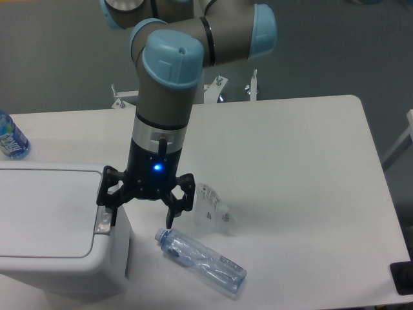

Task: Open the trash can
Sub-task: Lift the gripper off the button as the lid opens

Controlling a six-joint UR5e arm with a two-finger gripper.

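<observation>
Trash can (51, 226) sits at front-left corner of worktop (290, 168), lid flat and shut, grey button strip (102, 216) on its right edge. Gripper (141, 218) w/ fingers apart, one finger (111, 210) at the strip. Clear bottle (201, 261) lies just right of can; crumpled wrapper (211, 206) near it. Blue bottle (10, 137) at far left.

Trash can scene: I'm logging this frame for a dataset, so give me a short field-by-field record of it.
trash can: white bin, front left of table, lid shut
button strip: grey, on the lid's right edge
gripper: open, one finger over the button strip, the other off the bin's side
lying bottle: clear, on the table right of the bin
crumpled bottle: behind the lying one
blue bottle: at the left edge
table: white
</observation>
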